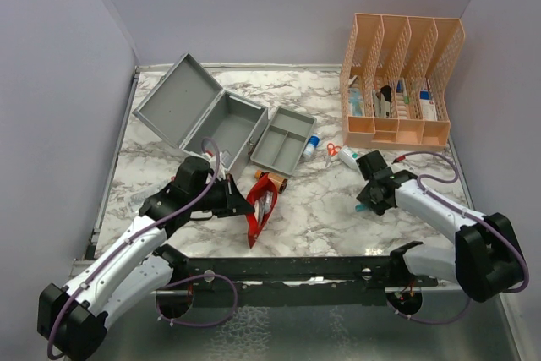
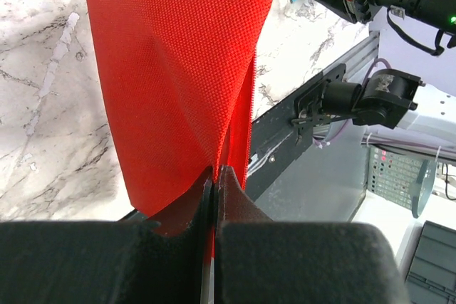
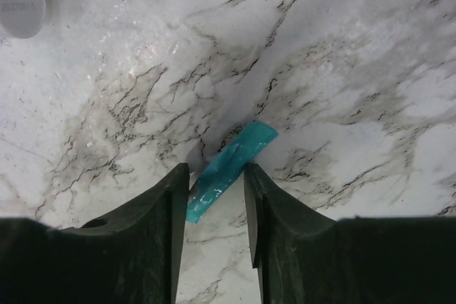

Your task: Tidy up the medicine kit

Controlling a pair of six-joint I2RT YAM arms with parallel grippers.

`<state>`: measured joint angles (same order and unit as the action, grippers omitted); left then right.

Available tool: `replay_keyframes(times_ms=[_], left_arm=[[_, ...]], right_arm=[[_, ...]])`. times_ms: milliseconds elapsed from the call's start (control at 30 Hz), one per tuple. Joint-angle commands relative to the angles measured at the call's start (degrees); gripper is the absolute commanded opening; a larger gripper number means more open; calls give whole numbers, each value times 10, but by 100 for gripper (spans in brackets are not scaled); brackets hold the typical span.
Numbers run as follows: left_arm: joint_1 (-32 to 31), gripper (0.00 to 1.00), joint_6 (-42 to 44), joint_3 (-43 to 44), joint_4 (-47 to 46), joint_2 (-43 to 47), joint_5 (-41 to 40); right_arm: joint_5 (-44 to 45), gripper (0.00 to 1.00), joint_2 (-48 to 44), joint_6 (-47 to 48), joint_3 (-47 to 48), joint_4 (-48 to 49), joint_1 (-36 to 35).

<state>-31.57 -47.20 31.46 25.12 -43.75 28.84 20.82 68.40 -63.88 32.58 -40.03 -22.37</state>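
The medicine kit stands open on the bench with its lid tipped back. Its grey divided tray lies outside it, just beside its side wall. Just nearside of the kit, the left end effector is pinched fully shut on a fold of the red pouch, which hangs from it. Well apart from the kit, past the tray and nearer the arms, the right end effector is down at the bench with its jaws about half apart. They straddle a small teal packet and do not look clamped on it. The step in hand appears to be picking up this packet for the kit. The packet is thin, flat and lies slantwise across the gap, with only its lower end between the fingers. A good grasp probably means turning the wrist so the jaws cross its narrow width, pushing further along it, keeping the tips on the bench, and closing slowly so the packet does not slide out or buckle.
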Motion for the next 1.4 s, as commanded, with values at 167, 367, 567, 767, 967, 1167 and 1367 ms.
replay_keyframes(times_ms=[167,367,567,767,967,1167,1367], left_arm=[[2,0,29,20,-4,-15,-8],[2,0,49,58,8,-9,-50],[1,0,48,40,5,-18,-42],[2,0,14,-6,-66,-11,25],[2,0,-31,-64,-140,-11,65],[2,0,1,-59,-114,-29,46],[2,0,35,-43,-71,-28,18]], right_arm=[[28,26,30,35,2,41,3],[-3,12,25,106,5,76,3],[-79,9,22,182,8,130,3],[-166,7,4,226,22,149,3],[-228,6,-14,229,24,181,-8],[-252,5,-11,196,45,202,-56],[-222,4,10,133,103,190,-153]])
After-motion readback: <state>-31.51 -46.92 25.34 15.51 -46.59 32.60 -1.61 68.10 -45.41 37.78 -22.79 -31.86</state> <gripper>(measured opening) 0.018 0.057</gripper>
